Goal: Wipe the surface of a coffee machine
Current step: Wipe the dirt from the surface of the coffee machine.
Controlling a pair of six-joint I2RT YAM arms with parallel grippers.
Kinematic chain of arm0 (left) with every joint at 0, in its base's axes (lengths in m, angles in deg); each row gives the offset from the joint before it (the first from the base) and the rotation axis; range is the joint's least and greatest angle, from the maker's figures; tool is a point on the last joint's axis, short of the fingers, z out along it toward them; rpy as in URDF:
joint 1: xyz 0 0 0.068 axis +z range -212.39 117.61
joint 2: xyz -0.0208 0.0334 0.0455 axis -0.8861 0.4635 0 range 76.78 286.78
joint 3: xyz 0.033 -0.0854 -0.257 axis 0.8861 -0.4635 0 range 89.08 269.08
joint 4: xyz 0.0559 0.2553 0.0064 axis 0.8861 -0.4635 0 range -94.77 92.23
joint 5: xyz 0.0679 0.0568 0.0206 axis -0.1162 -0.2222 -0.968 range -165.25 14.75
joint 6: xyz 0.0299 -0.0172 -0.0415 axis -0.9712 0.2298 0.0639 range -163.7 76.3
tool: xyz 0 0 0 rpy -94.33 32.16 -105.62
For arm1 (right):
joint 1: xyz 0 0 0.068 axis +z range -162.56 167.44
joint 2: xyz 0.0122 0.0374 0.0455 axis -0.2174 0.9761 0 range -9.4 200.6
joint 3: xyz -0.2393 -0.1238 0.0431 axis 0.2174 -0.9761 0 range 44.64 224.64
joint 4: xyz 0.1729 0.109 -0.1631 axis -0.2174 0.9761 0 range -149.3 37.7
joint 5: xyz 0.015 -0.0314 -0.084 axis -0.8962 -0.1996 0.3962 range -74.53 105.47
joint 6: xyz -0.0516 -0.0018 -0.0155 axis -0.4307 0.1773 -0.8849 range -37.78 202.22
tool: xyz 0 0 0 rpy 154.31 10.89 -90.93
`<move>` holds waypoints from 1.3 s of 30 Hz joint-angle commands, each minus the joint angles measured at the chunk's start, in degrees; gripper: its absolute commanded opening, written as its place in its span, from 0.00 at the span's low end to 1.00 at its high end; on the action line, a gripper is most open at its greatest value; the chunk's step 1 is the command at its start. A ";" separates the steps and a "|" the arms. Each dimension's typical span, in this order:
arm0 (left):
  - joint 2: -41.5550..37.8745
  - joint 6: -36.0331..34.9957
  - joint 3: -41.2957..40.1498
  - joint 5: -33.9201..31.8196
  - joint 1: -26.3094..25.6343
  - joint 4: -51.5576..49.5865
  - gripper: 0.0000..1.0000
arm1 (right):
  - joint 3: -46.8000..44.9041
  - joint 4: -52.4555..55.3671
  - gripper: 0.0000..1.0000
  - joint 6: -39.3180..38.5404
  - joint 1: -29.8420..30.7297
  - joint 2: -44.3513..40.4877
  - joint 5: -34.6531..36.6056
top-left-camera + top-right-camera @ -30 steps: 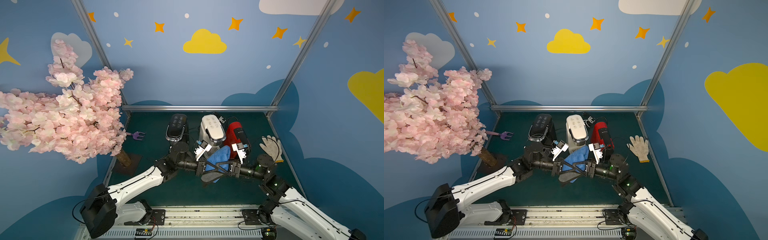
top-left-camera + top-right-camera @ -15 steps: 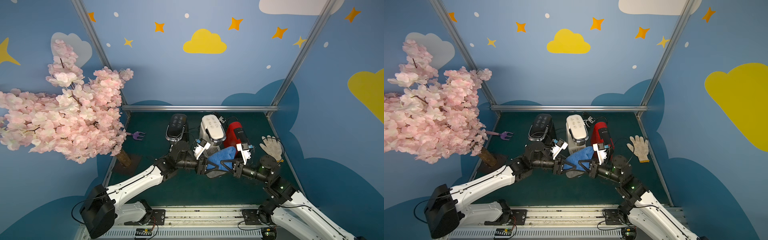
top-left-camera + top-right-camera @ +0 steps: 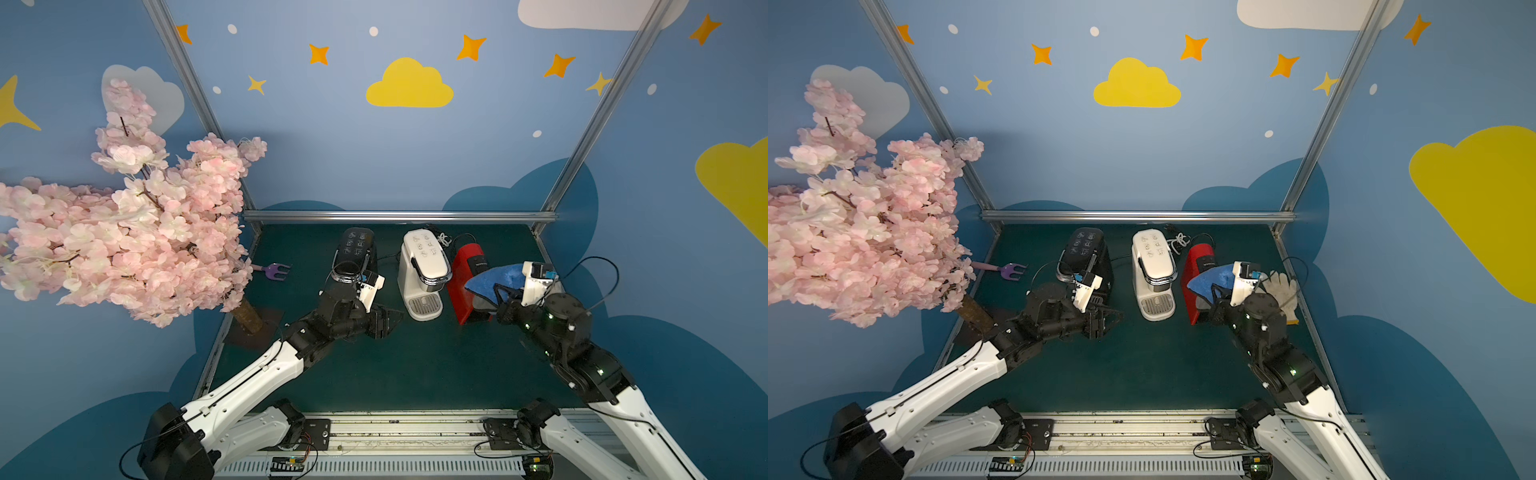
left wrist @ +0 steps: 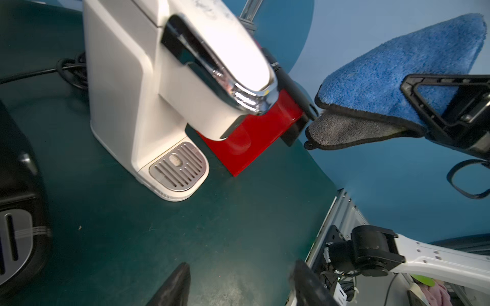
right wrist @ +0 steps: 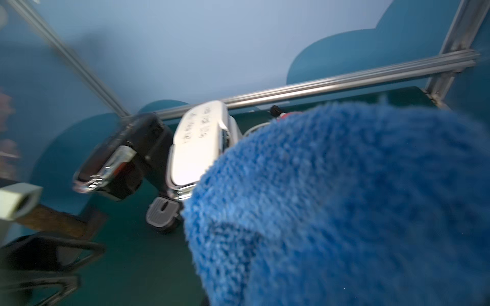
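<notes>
In both top views three machines stand in a row at the 12 o'clock end of the dark green counter point(image 3: 415, 374): a black coffee machine point(image 3: 353, 253), a white coffee machine point(image 3: 424, 257) at its 3 o'clock, and a red coffee machine point(image 3: 460, 291) at 3 o'clock again. The right end effector point(image 3: 503, 296) is clamped tight on a blue cloth point(image 3: 492, 277), held at the top of the red machine on its 3 o'clock side. Whether the cloth touches the machine I cannot tell. The left end effector point(image 3: 390, 322) stands partly open and empty, low at 8 o'clock of the white machine's base.

The left wrist view shows the cloth's grey underside and black bound edge. It also shows the white machine's glossy shell with chrome trim and its slotted metal drip tray point(image 4: 177, 167). The right wrist view is blurred and mostly filled with fluffy blue pile. A top view alone shows a white knit glove point(image 3: 1281, 286) at 3 o'clock of the cloth.
</notes>
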 commanded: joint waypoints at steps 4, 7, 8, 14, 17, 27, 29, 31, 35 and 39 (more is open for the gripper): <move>4.53 -4.71 -0.30 -1.14 1.54 0.58 0.62 | 3.41 -6.81 0.00 -10.06 -1.25 12.12 7.76; 7.89 -6.15 0.00 -0.43 2.13 3.71 0.62 | 6.32 -8.34 0.00 -10.59 -3.48 18.32 6.57; 8.79 -6.32 0.00 -0.41 2.29 4.94 0.62 | 7.26 -8.38 0.00 -10.62 -4.23 19.98 6.13; 13.75 -8.30 0.24 0.94 3.04 10.28 0.62 | 12.43 -10.07 0.00 -11.93 -6.80 28.81 3.89; 15.30 -8.16 -0.18 2.03 3.57 12.31 0.62 | 15.43 -10.30 0.00 -12.78 -7.05 32.99 3.90; 17.37 -11.85 -6.19 1.36 3.57 21.09 0.62 | 22.93 -5.62 0.00 -13.23 -6.57 42.30 -1.66; 16.89 -12.33 -6.87 1.73 3.57 21.14 0.62 | 21.46 -6.03 0.00 -12.97 -6.34 42.65 -3.43; 15.87 -12.86 -7.61 1.74 3.57 20.94 0.62 | 20.19 -5.75 0.00 -12.47 -5.68 42.77 -3.28; 13.44 -13.02 -9.35 1.39 3.55 21.40 0.62 | 18.72 -1.55 0.00 -10.08 -5.00 42.09 -1.89; 11.34 -12.91 -10.04 1.17 3.57 21.23 0.62 | 15.83 -2.12 0.00 -10.59 -3.67 40.45 -2.44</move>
